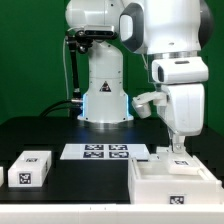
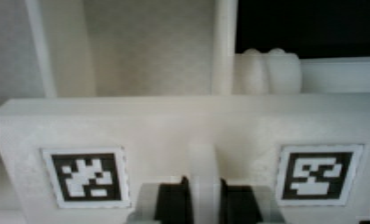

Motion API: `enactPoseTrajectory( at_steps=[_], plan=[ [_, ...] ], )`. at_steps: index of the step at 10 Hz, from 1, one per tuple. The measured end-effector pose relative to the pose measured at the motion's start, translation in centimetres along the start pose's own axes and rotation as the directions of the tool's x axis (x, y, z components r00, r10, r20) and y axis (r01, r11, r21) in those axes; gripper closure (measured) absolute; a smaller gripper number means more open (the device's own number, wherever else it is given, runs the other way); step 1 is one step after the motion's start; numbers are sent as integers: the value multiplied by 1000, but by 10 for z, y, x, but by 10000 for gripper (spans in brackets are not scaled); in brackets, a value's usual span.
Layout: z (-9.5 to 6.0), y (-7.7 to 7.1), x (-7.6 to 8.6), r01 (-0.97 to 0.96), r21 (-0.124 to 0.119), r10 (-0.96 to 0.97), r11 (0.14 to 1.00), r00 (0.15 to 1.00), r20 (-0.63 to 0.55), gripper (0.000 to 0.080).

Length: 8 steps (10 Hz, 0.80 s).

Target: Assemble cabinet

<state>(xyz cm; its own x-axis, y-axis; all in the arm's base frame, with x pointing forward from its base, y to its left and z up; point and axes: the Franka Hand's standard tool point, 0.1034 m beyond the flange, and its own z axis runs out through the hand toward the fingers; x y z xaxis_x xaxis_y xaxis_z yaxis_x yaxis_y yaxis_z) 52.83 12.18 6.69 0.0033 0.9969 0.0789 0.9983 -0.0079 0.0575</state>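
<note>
The cabinet (image 1: 168, 182) is a white boxy body at the front of the exterior view's right, with a flat tagged panel held level over its top. My gripper (image 1: 178, 150) points straight down onto that panel. In the wrist view the two dark fingers (image 2: 169, 205) stand almost together over a white cabinet block (image 2: 182, 125) that carries two tags (image 2: 84, 178). My gripper (image 2: 203, 200) is shut, with only a thin pale strip between the fingers. That strip is pinched. White upright panels (image 2: 146, 45) rise behind the block.
A loose white tagged block (image 1: 30, 168) lies at the front of the exterior view's left. The marker board (image 1: 105, 152) lies flat mid-table before the arm's base (image 1: 105, 100). A rounded white part (image 2: 271, 72) shows beside the panels in the wrist view.
</note>
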Motion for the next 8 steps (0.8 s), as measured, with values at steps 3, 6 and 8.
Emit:
enactPoseTrajectory(
  at_steps=[3,6,8],
  plan=[
    [0,1,0,1,0,-1,1000,1000,0,738],
    [0,27,3,-6,1,6,1000,1000,-5,738],
    [2,37,4,-27,9,27,1000,1000,-4,738]
  ],
)
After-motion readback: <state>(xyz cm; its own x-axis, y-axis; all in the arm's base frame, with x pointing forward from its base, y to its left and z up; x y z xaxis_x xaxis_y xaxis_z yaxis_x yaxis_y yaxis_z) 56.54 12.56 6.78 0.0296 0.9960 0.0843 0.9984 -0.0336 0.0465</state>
